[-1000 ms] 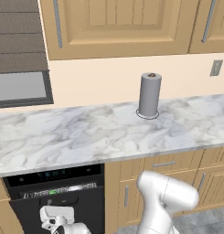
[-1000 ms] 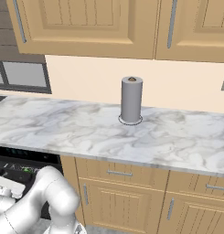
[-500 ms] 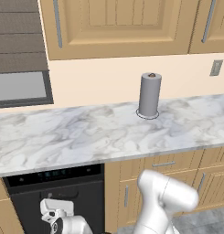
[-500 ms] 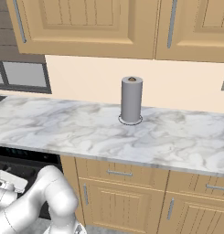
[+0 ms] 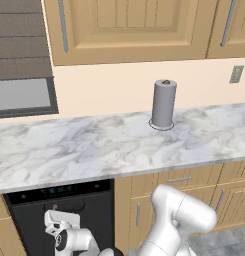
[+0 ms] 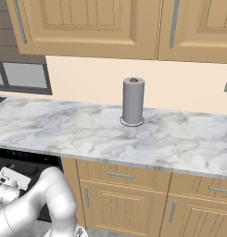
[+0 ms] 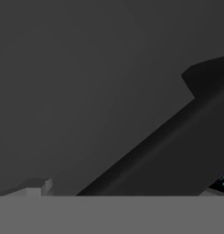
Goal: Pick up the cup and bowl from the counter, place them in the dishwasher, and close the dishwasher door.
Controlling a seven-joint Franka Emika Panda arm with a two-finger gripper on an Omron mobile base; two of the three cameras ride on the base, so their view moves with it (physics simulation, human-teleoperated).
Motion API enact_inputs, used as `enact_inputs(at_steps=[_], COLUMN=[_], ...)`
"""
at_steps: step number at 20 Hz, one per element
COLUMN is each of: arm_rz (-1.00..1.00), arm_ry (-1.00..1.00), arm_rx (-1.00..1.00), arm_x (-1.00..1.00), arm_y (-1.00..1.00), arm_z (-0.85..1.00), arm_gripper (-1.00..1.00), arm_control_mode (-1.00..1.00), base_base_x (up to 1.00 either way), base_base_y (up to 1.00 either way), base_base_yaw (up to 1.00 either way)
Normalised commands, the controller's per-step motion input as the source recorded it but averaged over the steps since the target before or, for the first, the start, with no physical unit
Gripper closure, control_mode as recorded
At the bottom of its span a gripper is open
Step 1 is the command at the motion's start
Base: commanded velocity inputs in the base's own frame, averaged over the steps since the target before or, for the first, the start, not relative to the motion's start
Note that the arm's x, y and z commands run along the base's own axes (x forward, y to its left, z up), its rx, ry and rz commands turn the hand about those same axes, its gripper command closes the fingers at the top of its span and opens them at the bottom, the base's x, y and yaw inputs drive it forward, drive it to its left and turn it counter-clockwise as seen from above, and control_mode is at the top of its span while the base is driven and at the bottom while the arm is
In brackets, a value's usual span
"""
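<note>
While the counter stretches the full width of both base views as a white marble slab with grey veining, tan wall cabinets hang above it and tan base cabinets stand below on the right. A grey window in a dark frame sits on the far wall at the left. Under the left part of the slab is the dishwasher, a black appliance with a dark control strip just beneath the counter edge. Its door shows as a flat black panel standing upright in the opening, with no rack visible behind it. The white arm bends down low from the near right and reaches left, so the hand sits close in front of that black panel. A tall grey paper-towel cylinder stands upright toward the far side of the counter, right of centre. The gripper shows as a pale block at the wrist end, low before the door; whether its fingers are apart or together cannot be told. From the hand view comes dark grey panel surface crossed by a darker slanting band. Neither base view lets me place the cup or bowl.
</note>
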Motion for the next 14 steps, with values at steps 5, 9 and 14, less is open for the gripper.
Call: enact_inputs(at_steps=[5,9,14], arm_rz=[0.00,0.00,0.00], arm_ry=[-0.26,-0.27,-0.26], arm_rx=[-0.12,-0.12,-0.12], arm_x=[0.57,0.56,0.61], arm_y=[-0.18,-0.20,-0.24], arm_z=[-0.35,-0.34,-0.34], arm_gripper=[-1.00,-1.00,-1.00], arm_control_mode=[-1.00,-1.00,-1.00], base_base_x=[0.00,0.00,0.00], base_base_y=[0.00,0.00,0.00], base_base_yaw=[0.00,0.00,0.00])
